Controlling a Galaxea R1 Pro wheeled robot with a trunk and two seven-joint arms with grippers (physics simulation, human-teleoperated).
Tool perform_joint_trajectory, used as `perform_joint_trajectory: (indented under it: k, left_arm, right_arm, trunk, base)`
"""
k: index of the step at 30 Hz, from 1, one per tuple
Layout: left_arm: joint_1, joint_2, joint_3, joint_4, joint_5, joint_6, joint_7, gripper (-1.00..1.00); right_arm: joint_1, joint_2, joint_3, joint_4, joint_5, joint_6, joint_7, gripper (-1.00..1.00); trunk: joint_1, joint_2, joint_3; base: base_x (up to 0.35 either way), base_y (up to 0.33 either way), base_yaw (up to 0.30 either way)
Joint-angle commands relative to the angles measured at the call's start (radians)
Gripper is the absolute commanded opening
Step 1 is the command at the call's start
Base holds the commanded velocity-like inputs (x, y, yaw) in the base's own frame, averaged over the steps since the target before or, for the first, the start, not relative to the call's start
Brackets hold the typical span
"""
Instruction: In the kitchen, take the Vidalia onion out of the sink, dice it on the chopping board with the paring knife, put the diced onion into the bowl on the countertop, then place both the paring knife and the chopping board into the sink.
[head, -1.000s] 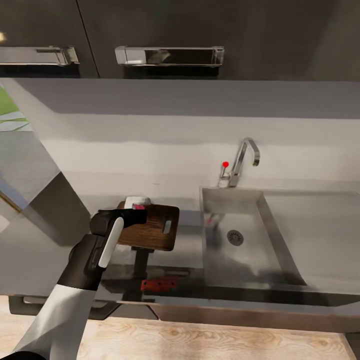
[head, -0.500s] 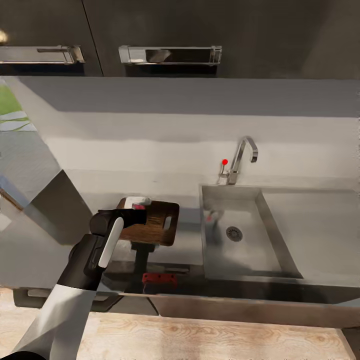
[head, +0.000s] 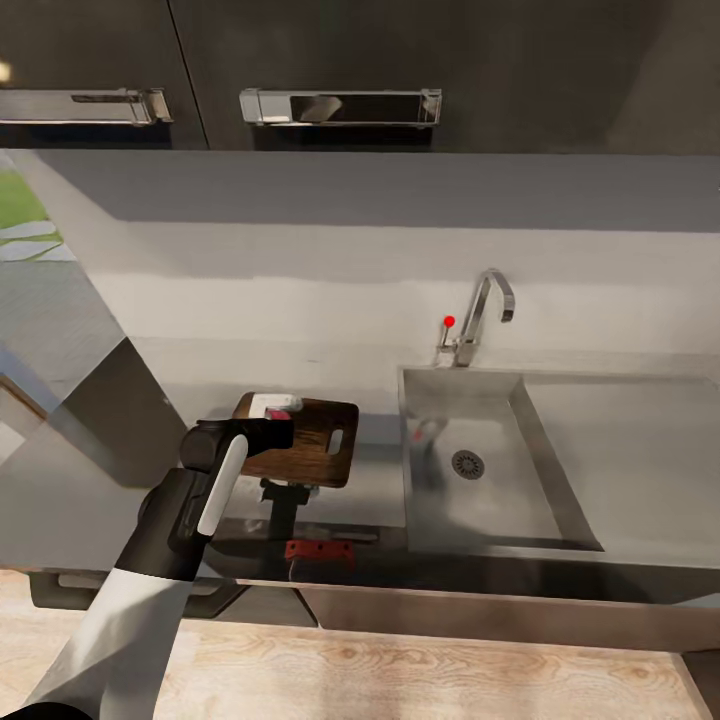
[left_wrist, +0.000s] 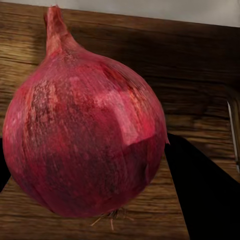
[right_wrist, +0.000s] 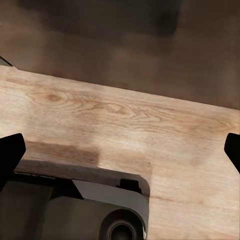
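Across the tabletop: your long grey tabletop (head: 640, 440) carries the sink (head: 480, 470) toward its right end and the chopping board (head: 305, 442) just left of the basin, slot handle toward the sink.
Sink: basin looks bare around the drain; the tap (head: 485, 320) stands at its back edge.
Chopping board: lies flat near the tabletop's back, its long axis running along the tabletop; the white thing over its far-left corner is part of your left gripper.
Left hand (head: 262, 430): your nearer arm by far; it reaches level over the board's left end, fingers closed around the Vidalia onion (left_wrist: 85, 135).
Vidalia onion: held between the dark fingers (left_wrist: 200, 195), stem end away from the wrist camera, board wood directly behind it; you cannot tell whether it touches the board.
Right hand (right_wrist: 120, 150): hangs low over wooden floor (right_wrist: 125, 115), fingertips spread wide, holding nothing.
Judgement: setting the onion down should need only a short drop.
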Motion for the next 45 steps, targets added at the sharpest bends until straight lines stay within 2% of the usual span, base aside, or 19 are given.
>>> perform_joint_trajectory:
  k: [1, 33, 45]
  left_arm:
    - [-0.001, 0.0, -0.001, 0.0, 0.009, 0.004, 0.009, -1.0]
    - [-0.001, 0.0, -0.001, 0.013, 0.009, 0.004, 0.009, -1.0]
    - [-0.001, 0.0, -0.001, 0.013, 0.009, 0.003, 0.009, -1.0]
  right_arm:
    - [0.0, 0.0, -0.004, 0.0, 0.005, -0.003, 0.003, 1.0]
    - [0.0, 0.001, -0.004, -0.001, 0.005, -0.003, 0.004, 1.0]
    - [0.0, 0.0, -0.003, -0.001, 0.005, -0.004, 0.004, 1.0]
  trunk:
    - [0.0, -0.002, -0.003]
    - [0.0, -0.002, -0.042]
    - [0.0, -0.002, -0.042]
  base:
    - [0.0, 0.0, 0.0]
    - [0.0, 0.0, 0.0]
    - [0.0, 0.0, 0.0]
